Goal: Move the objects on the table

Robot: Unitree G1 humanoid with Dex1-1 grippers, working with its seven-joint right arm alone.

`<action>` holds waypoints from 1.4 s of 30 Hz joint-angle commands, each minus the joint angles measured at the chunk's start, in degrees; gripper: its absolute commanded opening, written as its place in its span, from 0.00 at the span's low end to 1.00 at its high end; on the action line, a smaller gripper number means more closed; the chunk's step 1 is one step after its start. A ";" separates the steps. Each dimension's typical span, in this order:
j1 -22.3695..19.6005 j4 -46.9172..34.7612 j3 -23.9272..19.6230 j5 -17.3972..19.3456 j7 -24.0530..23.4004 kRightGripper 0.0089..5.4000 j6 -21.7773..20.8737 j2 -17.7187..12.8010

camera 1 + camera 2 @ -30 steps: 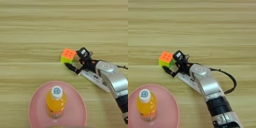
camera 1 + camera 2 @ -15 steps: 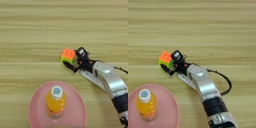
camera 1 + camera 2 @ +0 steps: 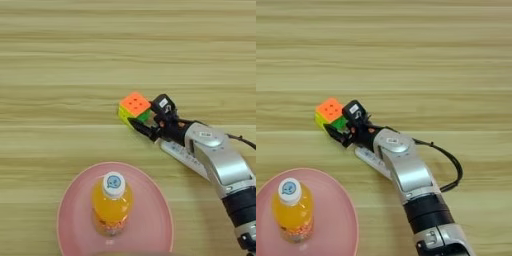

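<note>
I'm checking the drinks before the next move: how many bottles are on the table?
1. The orange juice bottle stands upright on the pink plate, near the table's front edge. Nothing else resembles a bottle, though the arm hides some of the table.

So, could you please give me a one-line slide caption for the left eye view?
Right gripper at the puzzle cube on the table; juice bottle stands on the pink plate.

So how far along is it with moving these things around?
Looks partway. The small orange juice bottle with a white cap already stands upright on the round pink plate. Right now the black two-fingered hand sits at the orange-topped puzzle cube, one finger on either side, the cube still on the wooden table. A white remote lies under the forearm, apparently untouched.
</note>
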 commanded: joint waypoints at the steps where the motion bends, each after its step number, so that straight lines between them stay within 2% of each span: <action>1: -3.56 -3.19 -1.38 0.11 -1.08 0.62 -1.87 -0.38; 8: -3.45 -5.04 -1.63 0.54 -0.59 0.62 -2.06 -0.32; 12: -3.04 -8.05 -2.17 2.31 1.29 0.62 -3.02 -0.56; 17: -1.75 -13.15 -3.29 6.57 6.11 0.62 -3.80 -1.41; 22: 2.50 -20.40 -2.04 10.57 14.61 0.62 -5.71 -4.58; 27: 5.91 -24.81 -0.76 13.30 21.25 0.62 -5.72 -7.48; 30: 6.79 -25.43 -0.72 13.33 23.03 0.62 -5.43 -8.82; 34: 7.67 -23.43 -0.45 10.55 24.02 0.62 -6.94 -10.91; 37: 8.33 -23.39 -0.52 10.70 25.01 0.62 -7.23 -11.98; 42: 11.17 -25.57 0.13 11.46 30.12 0.62 -8.05 -15.65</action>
